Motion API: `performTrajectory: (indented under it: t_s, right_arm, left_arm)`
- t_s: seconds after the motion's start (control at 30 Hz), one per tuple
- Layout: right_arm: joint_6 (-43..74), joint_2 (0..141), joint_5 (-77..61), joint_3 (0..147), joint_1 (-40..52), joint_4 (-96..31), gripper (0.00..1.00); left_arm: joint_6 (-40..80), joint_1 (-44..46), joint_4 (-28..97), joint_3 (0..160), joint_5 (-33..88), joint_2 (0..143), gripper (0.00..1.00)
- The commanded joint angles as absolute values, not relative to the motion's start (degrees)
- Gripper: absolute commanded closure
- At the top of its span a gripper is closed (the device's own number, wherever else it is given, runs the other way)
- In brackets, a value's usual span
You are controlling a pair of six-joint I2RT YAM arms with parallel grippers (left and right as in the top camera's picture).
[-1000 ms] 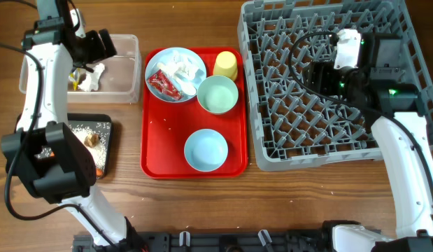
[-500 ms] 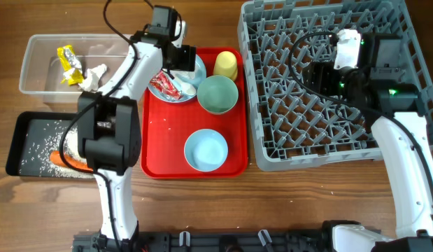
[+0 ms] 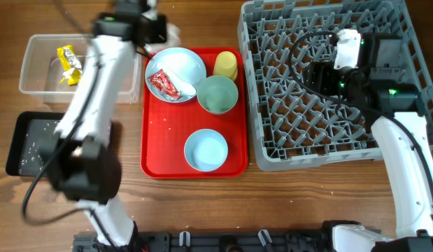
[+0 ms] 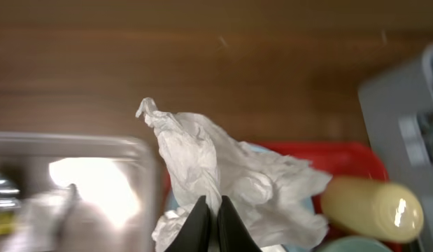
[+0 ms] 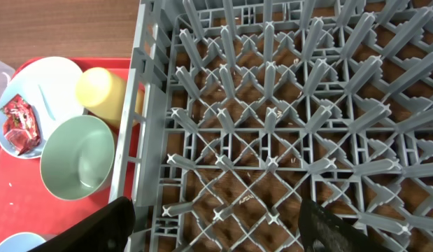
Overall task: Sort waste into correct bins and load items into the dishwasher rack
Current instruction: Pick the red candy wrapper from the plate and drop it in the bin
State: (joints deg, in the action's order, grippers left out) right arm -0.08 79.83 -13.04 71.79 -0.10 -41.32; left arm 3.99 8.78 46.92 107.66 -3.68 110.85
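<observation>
My left gripper is shut on a crumpled white napkin. It holds the napkin in the air just past the far left corner of the red tray, where the gripper and napkin look blurred from above. On the light blue plate lie a red wrapper and a white spoon. The clear tub holds a yellow wrapper. My right gripper hangs open and empty over the grey dishwasher rack.
Also on the red tray are a yellow cup, a pale green bowl and a pale blue bowl. The black tray, scattered with rice grains, lies front left, partly under my left arm. The rack fills the right side.
My left arm swung from the clear tub to the plate, shut on the napkin there and lifted it toward the back left. The right arm has not moved.
</observation>
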Motion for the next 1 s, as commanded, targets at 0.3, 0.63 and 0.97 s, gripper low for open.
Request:
performTrajectory:
  t_s: [0.3, 0.63, 0.97]
  right_arm:
    - [0.1, 80.5, -12.5, 72.6, -0.2, -41.2, 0.23]
    - [0.0, 80.5, -12.5, 72.6, -0.2, -41.6, 0.23]
    - [0.0, 80.5, -12.4, 72.6, -0.2, -42.9, 0.23]
  left_arm:
    - [6.5, -7.9, 55.4, 104.6, -12.1, 112.5, 0.0]
    - [-1.0, 12.4, 59.3, 100.2, 6.4, 115.2, 0.11]
    - [2.6, 11.7, 56.1, 98.5, 4.2, 126.6, 0.31]
